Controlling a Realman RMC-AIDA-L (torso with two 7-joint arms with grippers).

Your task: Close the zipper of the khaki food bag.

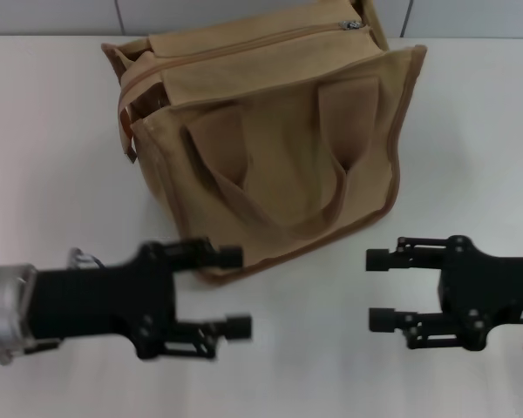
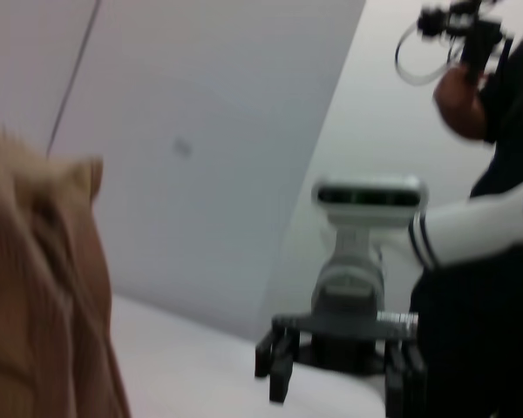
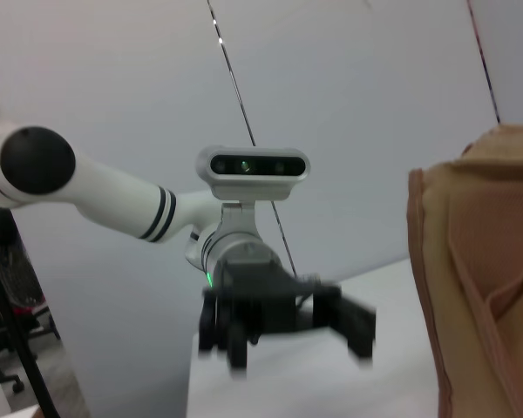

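The khaki food bag (image 1: 270, 139) stands upright on the white table, far centre in the head view, its one looped handle hanging down its front. The zipper (image 1: 244, 48) runs along its top panel, and the silver pull tab (image 1: 353, 24) sits at the far right end. My left gripper (image 1: 235, 292) is open and empty, low in front of the bag's left corner. My right gripper (image 1: 377, 290) is open and empty, in front of the bag's right side. The bag's edge also shows in the left wrist view (image 2: 35, 287) and in the right wrist view (image 3: 479, 279).
The white table (image 1: 471, 131) extends on both sides of the bag, with a tiled wall behind. In the left wrist view a person in dark clothes (image 2: 497, 87) stands beyond the right arm.
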